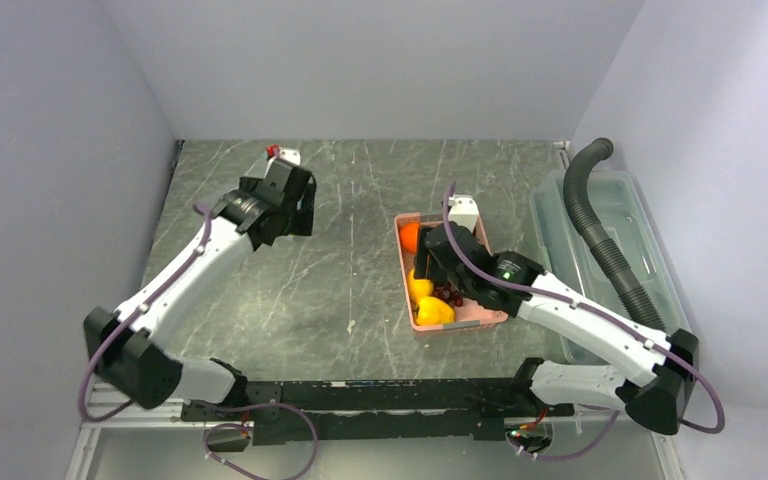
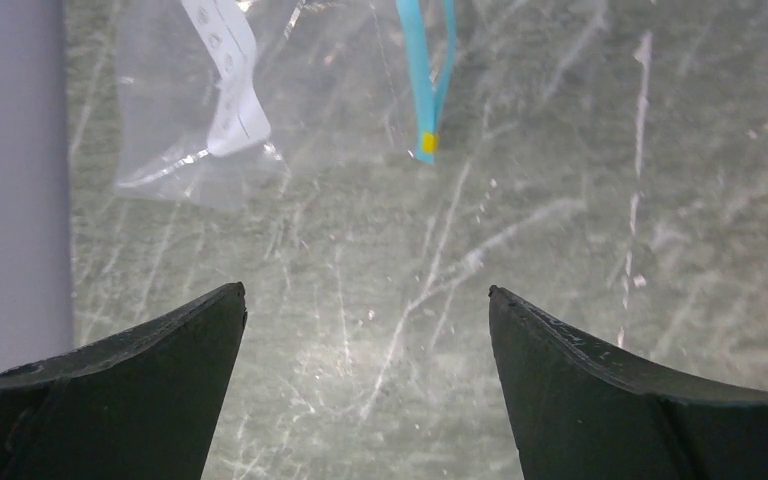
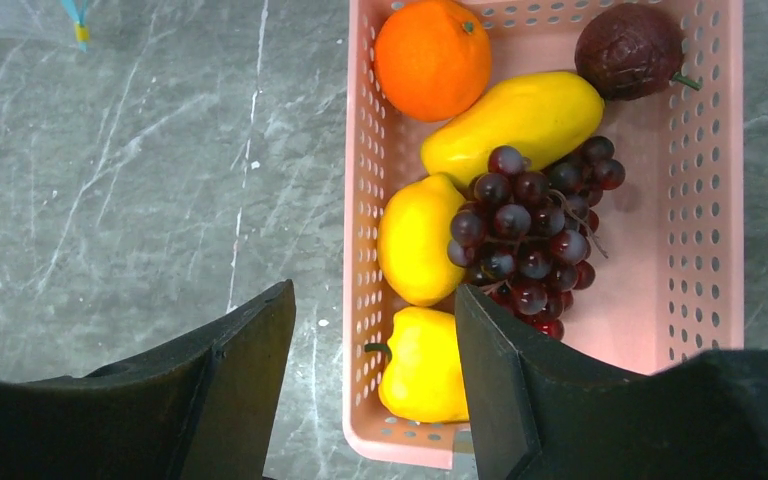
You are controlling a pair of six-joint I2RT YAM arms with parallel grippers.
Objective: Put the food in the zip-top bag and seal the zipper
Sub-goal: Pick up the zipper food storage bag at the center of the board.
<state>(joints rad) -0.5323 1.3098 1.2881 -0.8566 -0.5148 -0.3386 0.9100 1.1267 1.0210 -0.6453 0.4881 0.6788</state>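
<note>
**While the fruit (image 3: 500, 200) sits in the basket (image 3: 705, 220), both my grippers hang open with nothing in them**

All fruit is in the pink basket. The orange (image 3: 432, 58) and a dark round fruit (image 3: 628, 50) are at the far end, with a long yellow fruit (image 3: 512, 122) just below them. The grapes (image 3: 535, 235) are mid-basket, touching the long yellow fruit. A lemon-shaped piece (image 3: 415, 238) lies against the left wall, and a yellow pepper (image 3: 422, 365) is nearest my fingers.

The clear bag (image 2: 330, 90) lies flat on the table (image 1: 360, 300), left of the basket and well apart. It has a white label (image 2: 228, 80), a teal zipper strip (image 2: 418, 70), and a yellow tab (image 2: 427, 145) at the strip's end.

My left gripper (image 2: 367, 292) hovers over bare table just short of the bag, jaws wide, holding nothing. My right gripper (image 3: 372, 300) hangs over the basket's near left corner with jaws partly apart. One finger is outside the wall and the other is over the pepper and grapes, gripping nothing.

A clear bin (image 1: 610, 200) with a grey hose (image 1: 600, 225) stands at the table's right edge.
</note>
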